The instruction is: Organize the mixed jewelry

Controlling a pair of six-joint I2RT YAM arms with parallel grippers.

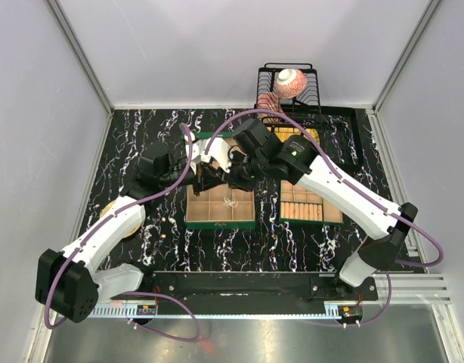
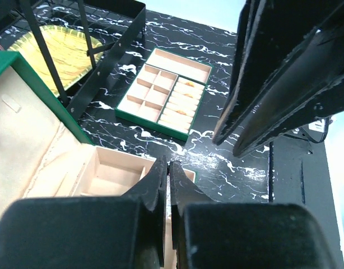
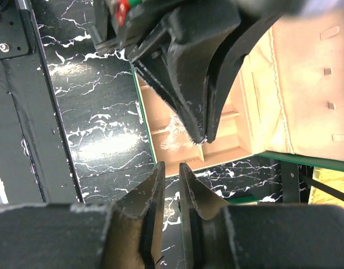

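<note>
A tangle of thin silvery chains (image 1: 230, 201) lies in a middle compartment of the left green box (image 1: 193, 224). It also shows in the right wrist view (image 3: 173, 139). My left gripper (image 1: 217, 178) is shut, its tips (image 3: 203, 138) held high over that box. I cannot tell whether it pinches a strand. My right gripper (image 1: 244, 178) hovers close by over the same box. Its fingers (image 3: 158, 174) stand a narrow gap apart with nothing between them. Two tiny pale-gold pieces (image 1: 162, 220) lie on the black marbled table left of the box.
A second green box (image 1: 311, 221) with ring rolls sits to the right and also shows in the left wrist view (image 2: 152, 122). A black wire rack (image 1: 313, 83) holding a bowl stands at the back. A round gold plate (image 1: 109, 213) lies half under my left arm.
</note>
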